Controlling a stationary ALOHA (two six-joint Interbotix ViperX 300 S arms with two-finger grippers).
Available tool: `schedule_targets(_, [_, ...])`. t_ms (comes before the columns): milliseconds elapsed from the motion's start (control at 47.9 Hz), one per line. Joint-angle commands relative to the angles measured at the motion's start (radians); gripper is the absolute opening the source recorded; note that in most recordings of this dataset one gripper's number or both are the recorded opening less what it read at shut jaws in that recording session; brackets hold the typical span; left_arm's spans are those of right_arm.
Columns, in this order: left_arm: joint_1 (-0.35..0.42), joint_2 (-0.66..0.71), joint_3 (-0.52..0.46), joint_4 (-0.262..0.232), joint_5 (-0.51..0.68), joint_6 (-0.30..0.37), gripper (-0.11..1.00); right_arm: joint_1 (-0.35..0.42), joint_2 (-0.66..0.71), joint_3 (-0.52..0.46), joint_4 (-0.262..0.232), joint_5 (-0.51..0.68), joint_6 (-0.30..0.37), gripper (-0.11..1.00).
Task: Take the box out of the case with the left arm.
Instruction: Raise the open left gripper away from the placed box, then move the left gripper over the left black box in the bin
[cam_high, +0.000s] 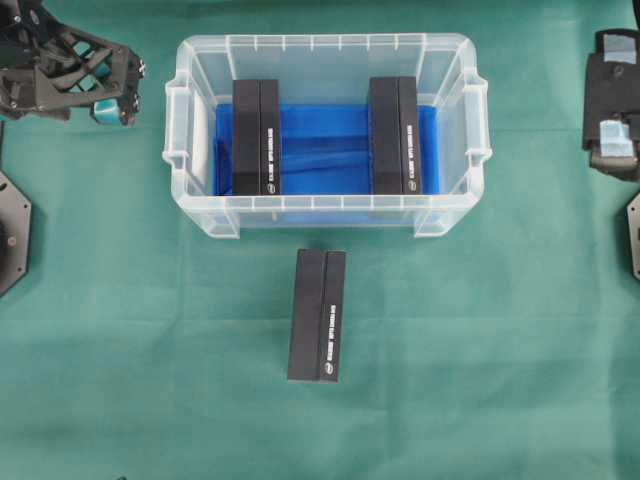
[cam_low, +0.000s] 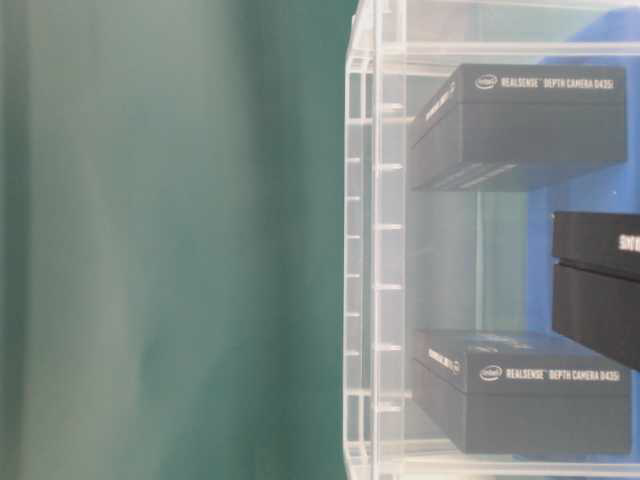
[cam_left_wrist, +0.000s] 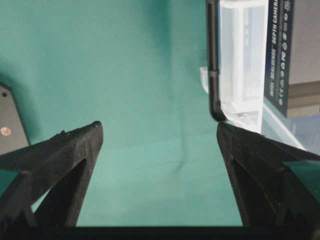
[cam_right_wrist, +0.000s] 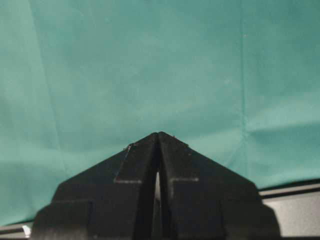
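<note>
The clear case (cam_high: 190, 110) with a blue bottom stands at the back middle of the green cloth. Two black boxes stand inside it, one on the left (cam_high: 256, 137) and one on the right (cam_high: 394, 135). A third black box (cam_high: 317, 315) lies on the cloth in front of the case. My left gripper (cam_high: 115, 108) hovers outside the case's left end, open and empty. In the left wrist view its jaws (cam_left_wrist: 160, 132) stand wide apart over bare cloth, with the case corner (cam_left_wrist: 242, 60) and a box (cam_left_wrist: 278, 50) at upper right. My right gripper (cam_right_wrist: 158, 134) is shut on nothing.
The right arm (cam_high: 610, 110) rests at the far right edge, away from the case. Black base plates sit at the left edge (cam_high: 12, 230) and the right edge (cam_high: 632, 235). The table-level view shows the case wall (cam_low: 365, 250) with boxes (cam_low: 520, 125) behind it.
</note>
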Motion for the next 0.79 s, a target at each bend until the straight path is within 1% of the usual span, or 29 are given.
schedule_targets(0, [0.005, -0.002, -0.031, -0.002, -0.002, 0.002, 0.98, 0.000, -0.006, -0.012, -0.002, 0.002, 0.000, 0.02])
schedule_targets(188, [0.003, 0.009, -0.040, -0.012, -0.002, 0.002, 0.98, -0.002, -0.006, -0.014, -0.002, 0.000, 0.000, 0.02])
schedule_targets(313, [-0.006, 0.046, -0.077, -0.021, -0.002, 0.000, 0.98, 0.000, -0.006, -0.014, -0.002, 0.000, 0.000, 0.02])
schedule_targets(481, [-0.028, 0.124, -0.166, -0.021, -0.002, 0.000, 0.98, -0.002, -0.006, -0.012, -0.002, 0.002, 0.000, 0.02])
schedule_targets(773, [-0.071, 0.307, -0.385, -0.023, 0.002, -0.012, 0.98, 0.000, -0.006, -0.012, -0.003, 0.002, 0.000, 0.02])
